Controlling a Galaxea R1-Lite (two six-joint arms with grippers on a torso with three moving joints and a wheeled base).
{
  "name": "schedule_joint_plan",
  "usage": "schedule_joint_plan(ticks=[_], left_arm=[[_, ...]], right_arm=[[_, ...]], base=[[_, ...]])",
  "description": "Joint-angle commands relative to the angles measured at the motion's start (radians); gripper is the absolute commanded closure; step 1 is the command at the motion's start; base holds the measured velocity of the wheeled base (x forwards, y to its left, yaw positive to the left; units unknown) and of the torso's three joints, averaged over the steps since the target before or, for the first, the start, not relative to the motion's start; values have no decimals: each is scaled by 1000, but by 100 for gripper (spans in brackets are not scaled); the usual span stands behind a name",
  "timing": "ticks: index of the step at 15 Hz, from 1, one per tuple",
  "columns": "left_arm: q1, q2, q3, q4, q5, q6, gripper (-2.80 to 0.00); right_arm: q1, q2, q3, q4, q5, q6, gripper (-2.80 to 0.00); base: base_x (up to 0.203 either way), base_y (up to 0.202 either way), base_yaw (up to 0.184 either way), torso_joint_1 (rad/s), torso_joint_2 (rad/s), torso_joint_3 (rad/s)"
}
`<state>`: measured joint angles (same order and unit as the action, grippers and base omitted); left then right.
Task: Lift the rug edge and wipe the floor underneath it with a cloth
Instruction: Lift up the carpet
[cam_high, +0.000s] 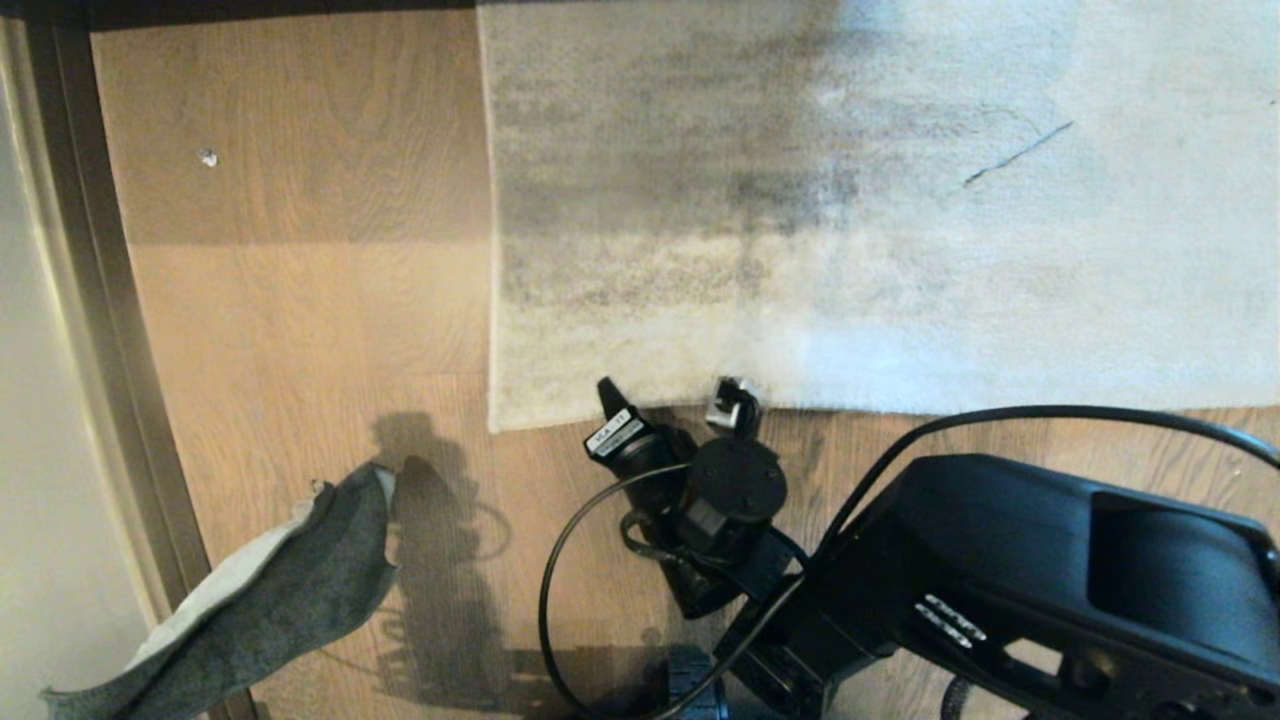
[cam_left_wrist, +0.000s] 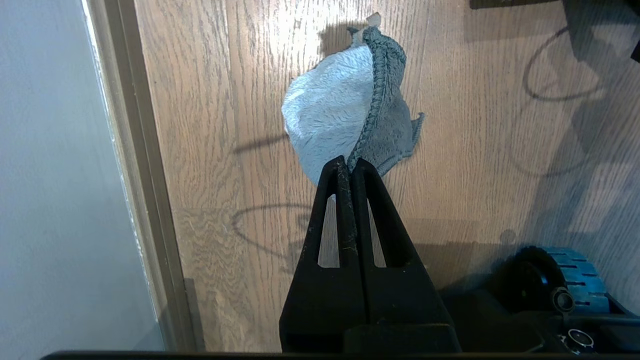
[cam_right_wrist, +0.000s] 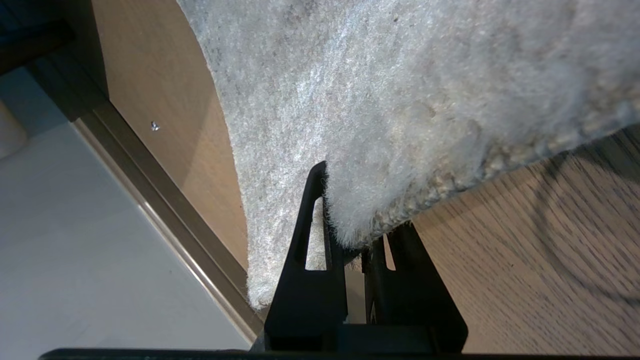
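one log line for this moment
right gripper: shut on rug edge | left gripper: holds cloth over floor

The floor (cam_high: 300, 330) is warm wood-grain plank with a soft sheen. The rug edge (cam_right_wrist: 400, 215) is fuzzy short pile over a coarse woven border. The cloth (cam_left_wrist: 345, 115) is plush fabric. Both end effectors are matt black plastic.

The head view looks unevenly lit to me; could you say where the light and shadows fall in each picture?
Head view: the rug washes out white toward the right, and the arm's shadow lies on the floor. Left wrist view: the cloth casts a shadow. Right wrist view: the rug pile nearest the lens looks soft.
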<state>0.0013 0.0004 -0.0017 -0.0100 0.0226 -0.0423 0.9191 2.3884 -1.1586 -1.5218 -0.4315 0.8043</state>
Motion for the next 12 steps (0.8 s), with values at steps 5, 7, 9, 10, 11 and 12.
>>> schedule_joint_plan(ticks=[5, 7, 9, 10, 11, 12], left_arm=[[0, 0, 0, -1, 0, -1, 0], [0, 0, 0, -1, 0, -1, 0], [0, 0, 0, -1, 0, -1, 0], [0, 0, 0, -1, 0, -1, 0], [0, 0, 0, -1, 0, -1, 0], [0, 0, 0, -1, 0, -1, 0]], right_arm=[[-11, -104, 44, -48, -7, 10, 0], [-19, -128, 46, -48, -7, 11, 0], [-27, -148, 48, -48, -13, 22, 0], [-34, -161, 48, -48, -26, 38, 0], [-39, -172, 54, -48, -31, 49, 0], [-42, -183, 67, -48, -32, 55, 0]], base=[[0, 0, 0, 0, 0, 0], [0, 0, 0, 0, 0, 0], [0, 0, 0, 0, 0, 0], [0, 0, 0, 0, 0, 0], [0, 0, 0, 0, 0, 0], [0, 0, 0, 0, 0, 0]])
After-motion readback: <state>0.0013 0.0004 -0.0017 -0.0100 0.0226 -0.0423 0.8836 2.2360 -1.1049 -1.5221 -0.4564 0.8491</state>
